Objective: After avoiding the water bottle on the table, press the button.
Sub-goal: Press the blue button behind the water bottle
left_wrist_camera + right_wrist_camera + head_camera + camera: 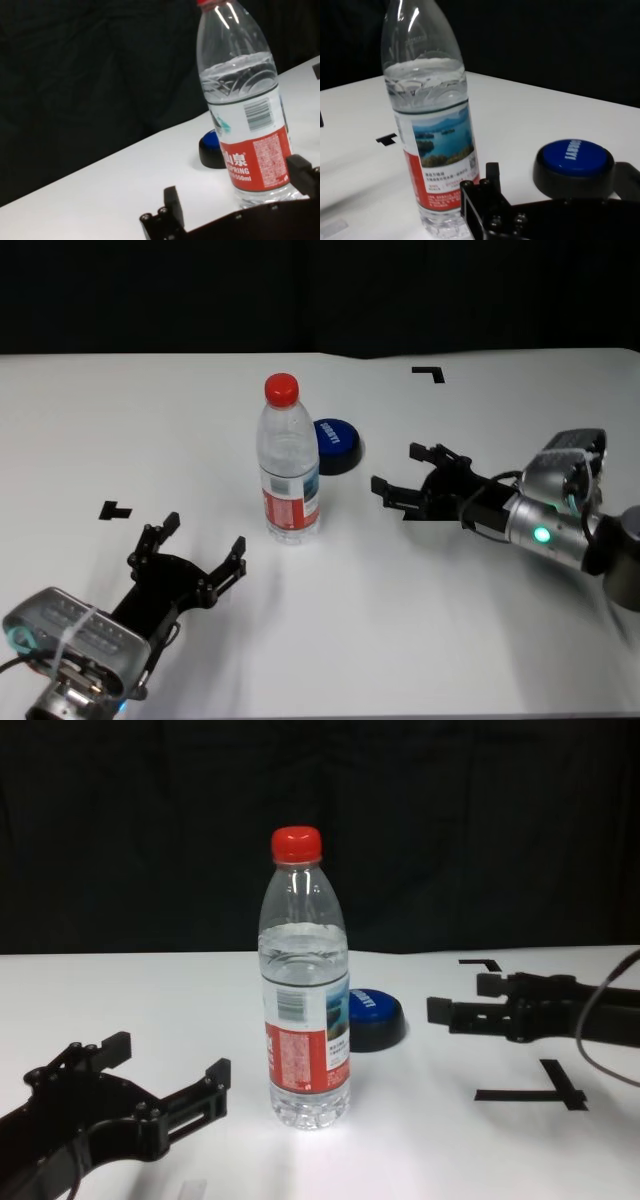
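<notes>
The water bottle stands upright just in front of the button, blocking the near approach; bare bench lies open on the button's right.

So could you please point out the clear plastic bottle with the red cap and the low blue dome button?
clear plastic water bottle (289, 502), head view, red label.
blue dome button (335, 439), head view, blue top.

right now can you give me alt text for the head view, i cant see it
A water bottle with a red cap stands upright mid-table, the blue button just behind it to the right. The right gripper sits open right of the button, and the left gripper lies open near the front left.
</notes>
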You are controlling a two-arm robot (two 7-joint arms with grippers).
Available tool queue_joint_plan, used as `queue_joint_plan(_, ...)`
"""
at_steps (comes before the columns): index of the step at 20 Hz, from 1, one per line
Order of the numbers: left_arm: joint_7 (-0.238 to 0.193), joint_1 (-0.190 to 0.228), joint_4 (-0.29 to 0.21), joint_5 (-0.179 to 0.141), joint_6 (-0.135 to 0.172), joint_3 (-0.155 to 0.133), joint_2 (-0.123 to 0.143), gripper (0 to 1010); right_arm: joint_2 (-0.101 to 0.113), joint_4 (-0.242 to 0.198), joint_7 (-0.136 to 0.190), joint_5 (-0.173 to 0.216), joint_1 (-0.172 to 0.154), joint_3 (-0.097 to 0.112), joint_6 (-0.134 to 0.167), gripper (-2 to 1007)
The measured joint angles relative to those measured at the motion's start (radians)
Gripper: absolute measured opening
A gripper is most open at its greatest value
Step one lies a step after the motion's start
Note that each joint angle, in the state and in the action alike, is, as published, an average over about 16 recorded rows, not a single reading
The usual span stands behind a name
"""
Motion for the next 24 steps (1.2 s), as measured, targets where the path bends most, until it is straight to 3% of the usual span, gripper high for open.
queue_joint_plan(5, 0.0, 0.0, 0.0, 0.0, 0.0, 0.0, 0.0, 1003, -0.017, 0.077, 0.043, 0.012, 0.066, -0.025, -0.019, 1003)
queue_joint_plan(9, 0.0, 0.0, 0.0, 0.0, 0.0, 0.0, 0.0, 1003, -0.032, 0.126, 0.056, 0.014, 0.109, -0.039, -0.036, 1003)
queue_joint_plan(14, 0.0, 0.0, 0.0, 0.0, 0.0, 0.0, 0.0, 1003, -0.049, 0.159, 0.043, 0.004, 0.139, -0.047, -0.054, 1003)
queue_joint_plan(24, 0.0, 0.0, 0.0, 0.0, 0.0, 0.0, 0.0, 1003, -0.092, 0.211, -0.004, -0.03, 0.161, -0.043, -0.079, 1003)
